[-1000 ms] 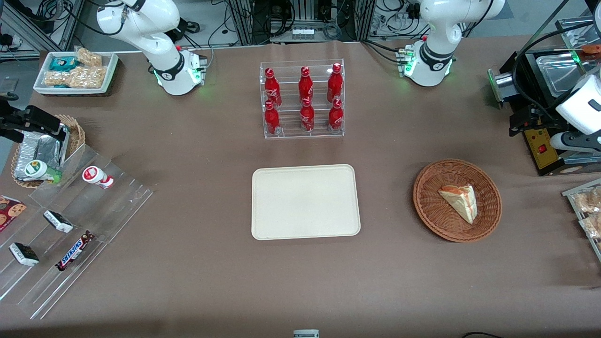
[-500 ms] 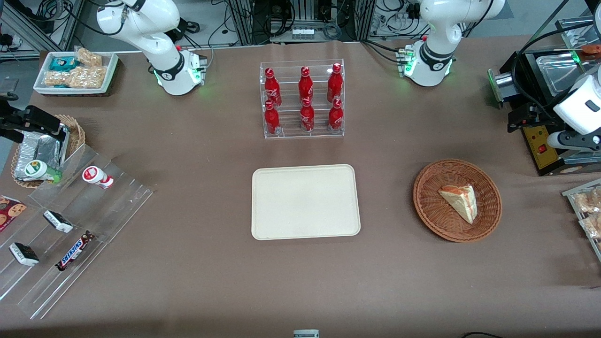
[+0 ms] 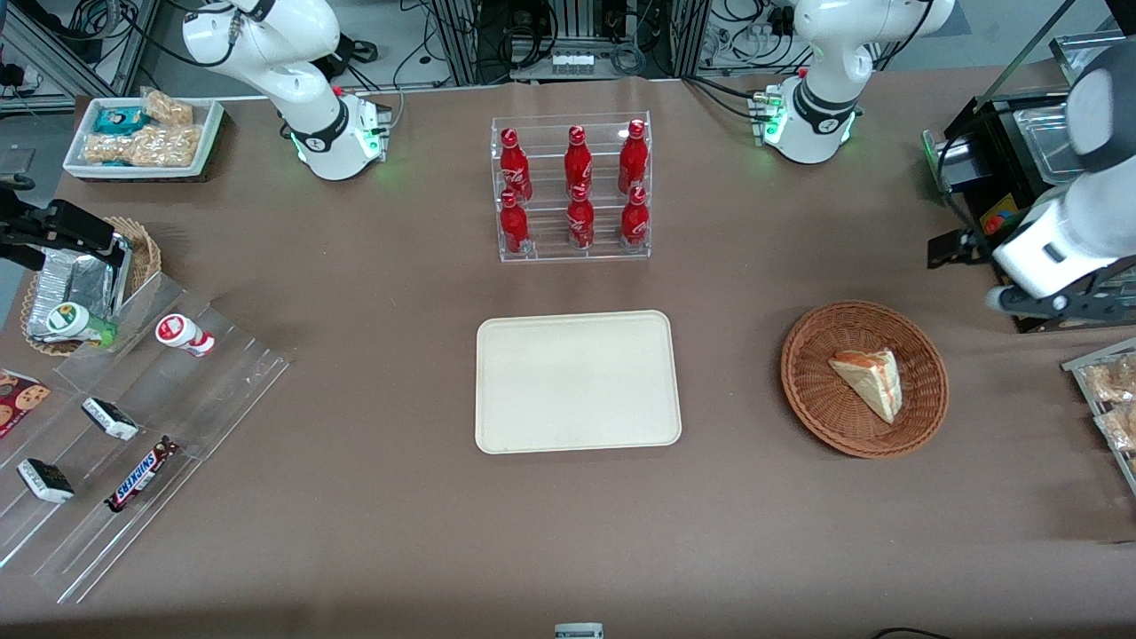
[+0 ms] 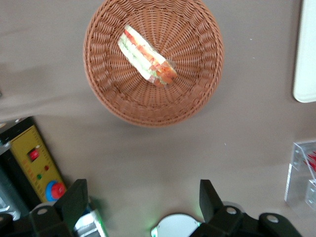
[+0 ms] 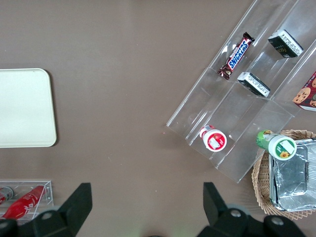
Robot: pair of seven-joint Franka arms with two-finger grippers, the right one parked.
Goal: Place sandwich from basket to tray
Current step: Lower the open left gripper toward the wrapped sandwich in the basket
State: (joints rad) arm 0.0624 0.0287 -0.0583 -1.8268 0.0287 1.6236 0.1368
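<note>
Sandwich (image 3: pixel 868 382): laid on its side in the round wicker basket (image 3: pixel 809 383); its red-orange and green filling layers are seen in the left wrist view (image 4: pixel 147 55); it is set slightly toward the working arm's end of the basket floor; nothing is touching it.

Basket: set on the brown tabletop (image 3: pixel 373 532) toward the working arm's end, about level with the tray; seen nearly whole from above in the left wrist view (image 4: pixel 197 94).

Tray (image 3: pixel 578 382): cream-beige, laid flat near the middle of the tabletop, nearer to the front camera than the clear rack of red bottles (image 3: pixel 572 188); nothing is carried on it; only one edge of it is caught in the left wrist view (image 4: pixel 306 59); well apart from the basket.

Gripper (image 4: pixel 140 200): held high above the tabletop near the edge at the working arm's end, farther from the front camera than the basket; its fingers (image 4: pixel 75 201) are spread wide apart; nothing is held between them; it is well clear of the sandwich.

Black machine with a yellow panel (image 4: pixel 34 163): placed at the working arm's end of the tabletop, near the basket.
</note>
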